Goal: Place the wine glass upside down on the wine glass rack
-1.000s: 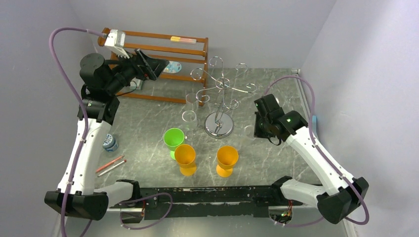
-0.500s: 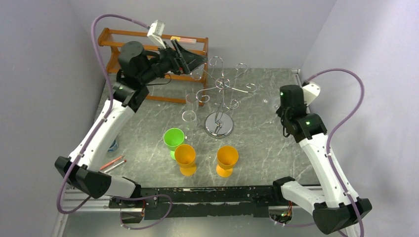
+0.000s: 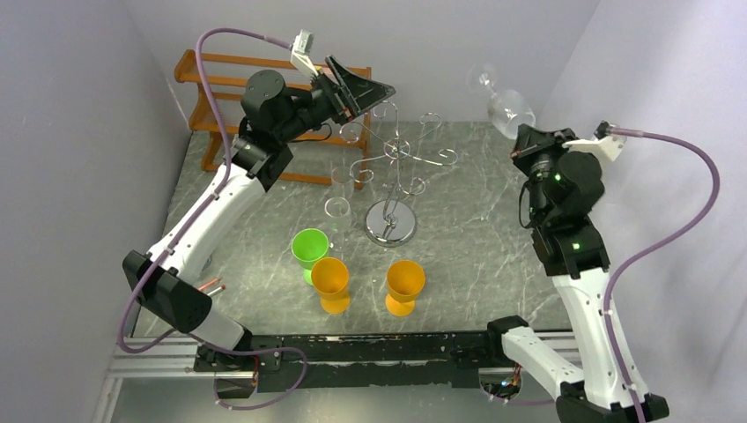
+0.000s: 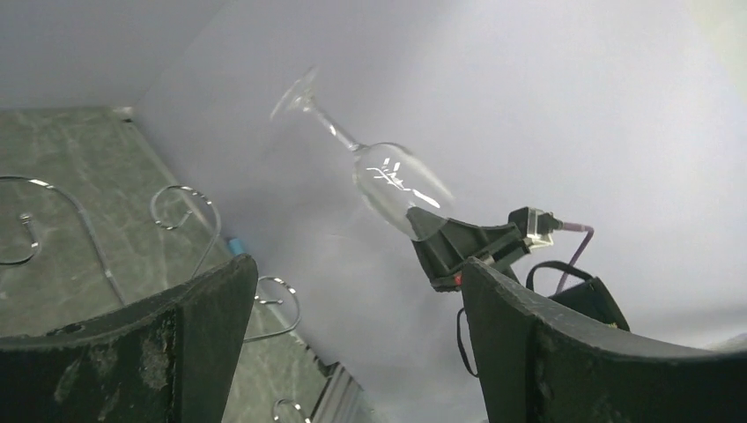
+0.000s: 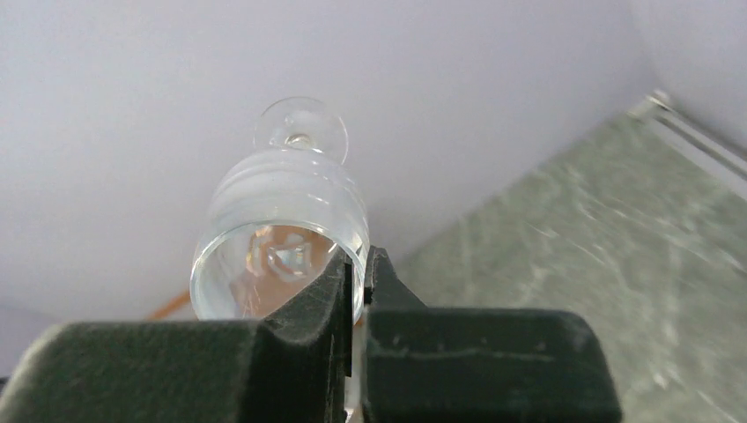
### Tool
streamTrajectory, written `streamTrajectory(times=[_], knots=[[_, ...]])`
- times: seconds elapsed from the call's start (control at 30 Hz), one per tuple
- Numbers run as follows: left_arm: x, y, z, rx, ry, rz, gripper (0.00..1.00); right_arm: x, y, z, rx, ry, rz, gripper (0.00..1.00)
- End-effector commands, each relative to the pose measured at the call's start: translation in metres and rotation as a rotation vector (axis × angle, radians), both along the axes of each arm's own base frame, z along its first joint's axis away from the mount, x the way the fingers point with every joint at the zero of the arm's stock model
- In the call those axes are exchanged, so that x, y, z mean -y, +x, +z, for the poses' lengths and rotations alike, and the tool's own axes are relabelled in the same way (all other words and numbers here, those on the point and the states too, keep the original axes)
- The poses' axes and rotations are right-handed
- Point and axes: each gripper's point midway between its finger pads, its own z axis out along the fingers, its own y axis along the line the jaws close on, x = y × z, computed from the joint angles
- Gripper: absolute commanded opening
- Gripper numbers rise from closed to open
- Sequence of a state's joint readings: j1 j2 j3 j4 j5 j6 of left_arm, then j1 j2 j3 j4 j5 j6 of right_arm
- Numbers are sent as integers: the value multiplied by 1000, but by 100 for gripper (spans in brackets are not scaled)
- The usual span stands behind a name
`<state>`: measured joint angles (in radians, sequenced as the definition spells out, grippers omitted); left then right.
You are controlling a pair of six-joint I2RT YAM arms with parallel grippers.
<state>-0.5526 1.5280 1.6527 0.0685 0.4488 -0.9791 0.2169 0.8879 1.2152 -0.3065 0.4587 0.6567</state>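
I am working this rig from a distance, and what I look into is a robotics lab test cell. Plain pale lilac walls (image 3: 79, 132) box in a table (image 3: 476, 256) on three sides. Its top is a grey marble-patterned sheet. Along the near edge runs a black and metal mounting rail (image 3: 370, 352), where the left arm (image 3: 203, 220) and right arm (image 3: 581, 291) are bolted, and purple cables (image 3: 669, 220) loop off them. What is laid out reads as staged props: a green cup (image 3: 310, 247), two orange cups (image 3: 329, 280), a brown wooden rack (image 3: 220, 75), a chrome wine glass rack (image 3: 392, 189) and a clear wine glass (image 3: 504, 104).
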Motion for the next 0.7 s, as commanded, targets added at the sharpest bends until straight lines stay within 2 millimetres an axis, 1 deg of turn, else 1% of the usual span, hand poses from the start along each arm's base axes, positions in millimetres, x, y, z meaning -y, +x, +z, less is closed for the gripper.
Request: streamTrajectory(times=[0.0, 0.07, 0.13, 0.23, 0.37, 0.5, 0.53, 0.6, 0.67], knots=[[15, -14, 31, 14, -123, -89, 89, -28, -26, 83, 328, 79, 190, 0], [23, -17, 33, 6, -150, -126, 89, -48, -30, 92, 364, 76, 304, 0], [32, -21, 37, 2, -186, -167, 89, -63, -34, 97, 385, 81, 394, 0], [41, -26, 46, 11, -251, -204, 91, -81, -39, 97, 409, 106, 499, 0], [43, -32, 59, 43, -331, -200, 96, -95, -39, 91, 411, 129, 580, 0], [42, -34, 69, 76, -365, -124, 96, -105, -39, 88, 415, 152, 640, 0], [42, -33, 69, 69, -371, -101, 95, -107, -40, 88, 417, 154, 652, 0], [44, -29, 68, 34, -375, -58, 87, -112, -41, 86, 416, 161, 682, 0], [45, -26, 70, 28, -381, -28, 83, -115, -41, 84, 414, 172, 701, 0]])
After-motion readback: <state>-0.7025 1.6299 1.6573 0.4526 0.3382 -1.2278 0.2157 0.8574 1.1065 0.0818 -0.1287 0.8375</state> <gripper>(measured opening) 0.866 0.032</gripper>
